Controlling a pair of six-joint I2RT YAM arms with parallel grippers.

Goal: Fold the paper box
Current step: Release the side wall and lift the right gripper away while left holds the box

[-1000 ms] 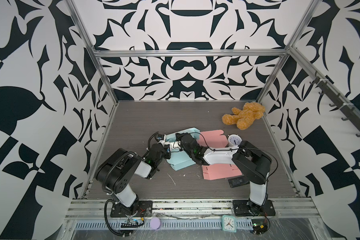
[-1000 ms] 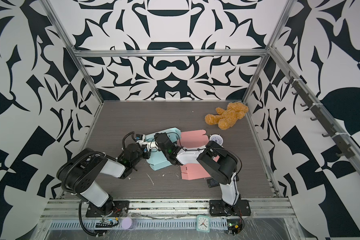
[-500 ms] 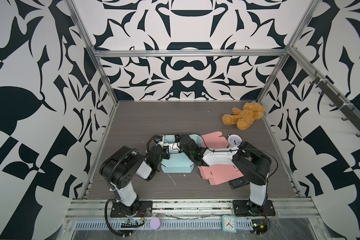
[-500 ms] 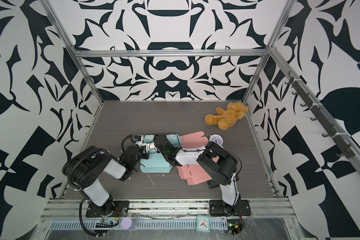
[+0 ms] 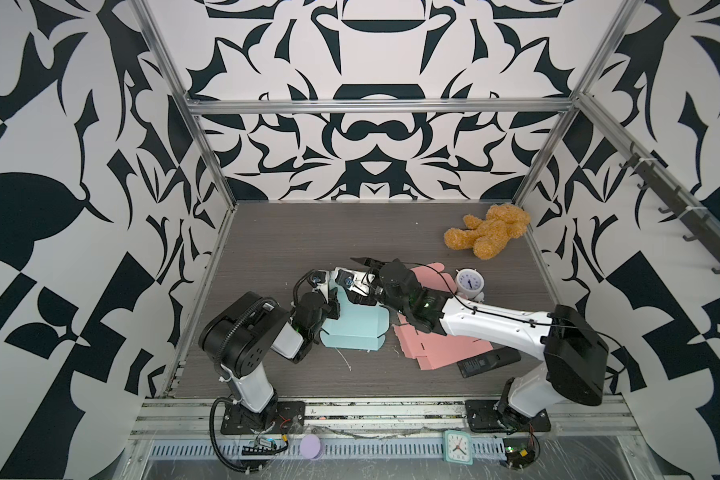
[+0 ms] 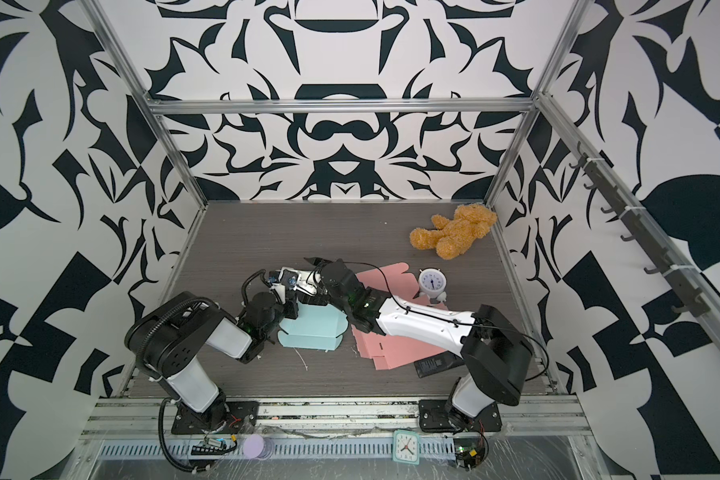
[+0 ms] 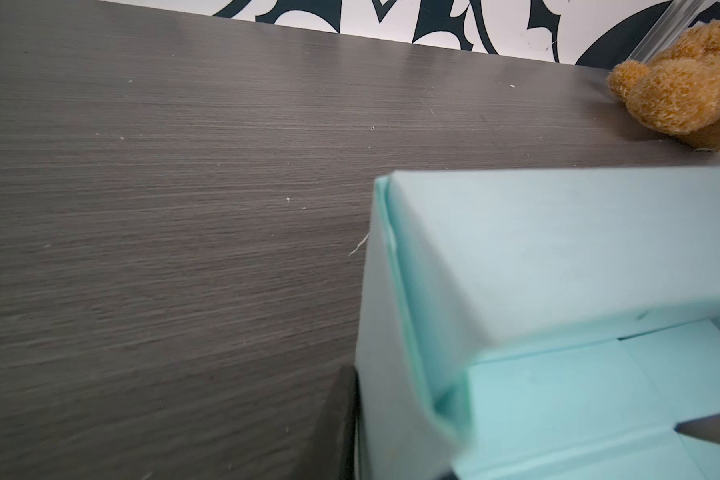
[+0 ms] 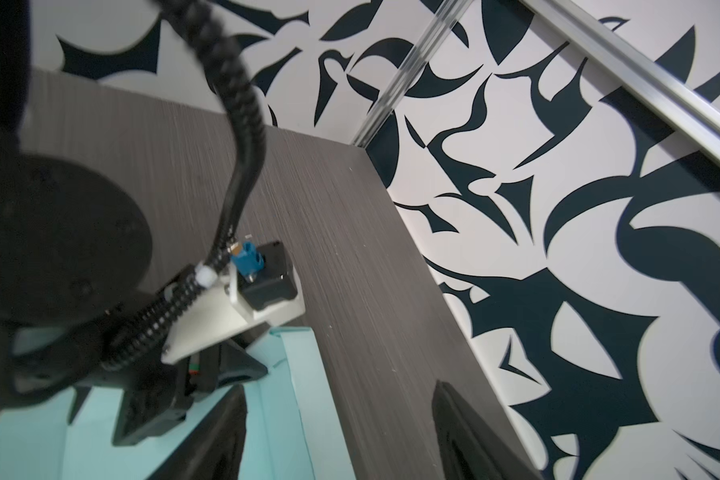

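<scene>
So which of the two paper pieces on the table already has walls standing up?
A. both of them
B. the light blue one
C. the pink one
B: the light blue box shows upright walls meeting at a corner in the left wrist view, while the pink sheet lies flat in both top views.

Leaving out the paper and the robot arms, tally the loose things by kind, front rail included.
Clocks: 2, white alarm clock and teal square clock
Teddy bear: 1
Black remote: 1
Purple disc: 1
Total: 5
</scene>
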